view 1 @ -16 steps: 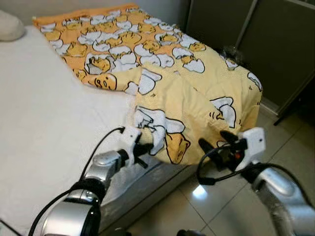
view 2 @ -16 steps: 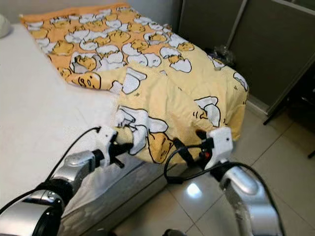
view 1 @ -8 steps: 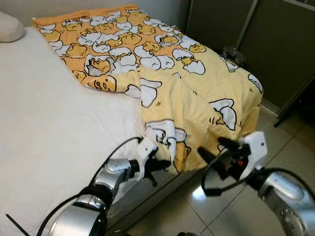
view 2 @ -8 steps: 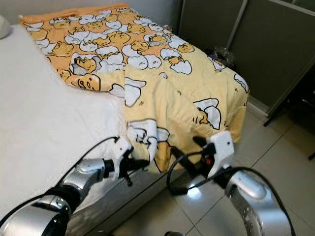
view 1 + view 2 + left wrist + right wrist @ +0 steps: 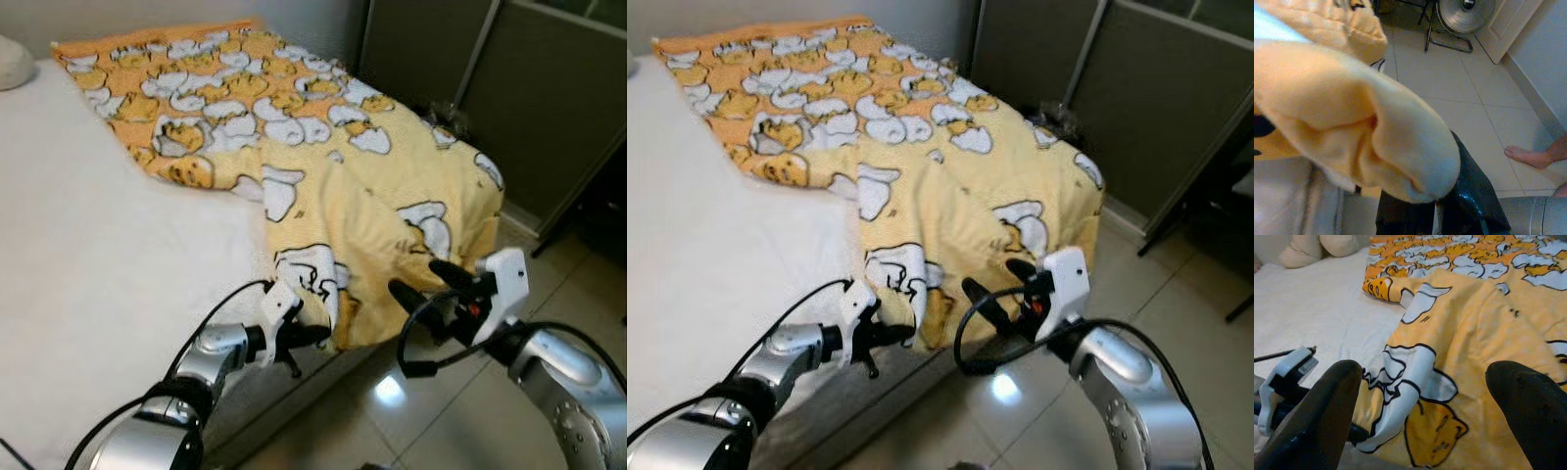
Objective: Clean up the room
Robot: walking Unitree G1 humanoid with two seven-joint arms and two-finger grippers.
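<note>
A yellow and orange blanket (image 5: 323, 157) printed with cartoon eggs covers the right half of the bed and hangs over its front corner. My left gripper (image 5: 306, 337) sits at the bed's front edge, shut on the blanket's lower hem; in the left wrist view the fabric (image 5: 1352, 122) folds over the black fingers (image 5: 1469, 196). My right gripper (image 5: 429, 285) hovers open just in front of the hanging blanket, a little right of the left one. In the right wrist view its fingers (image 5: 1327, 411) stand wide apart with the blanket (image 5: 1469, 347) beyond them.
The white mattress (image 5: 108, 264) is bare on the left, with a pillow (image 5: 14, 61) at the far corner. Dark cabinet doors (image 5: 549, 98) stand to the right across glossy floor tiles (image 5: 460, 411). A fan (image 5: 1464, 12) and a person's bare foot (image 5: 1533, 155) are on the floor.
My left gripper has drawn the blanket's hem to the right, toward the bed's front edge, flattening the raised fold. The right gripper has stayed open near the hanging edge.
</note>
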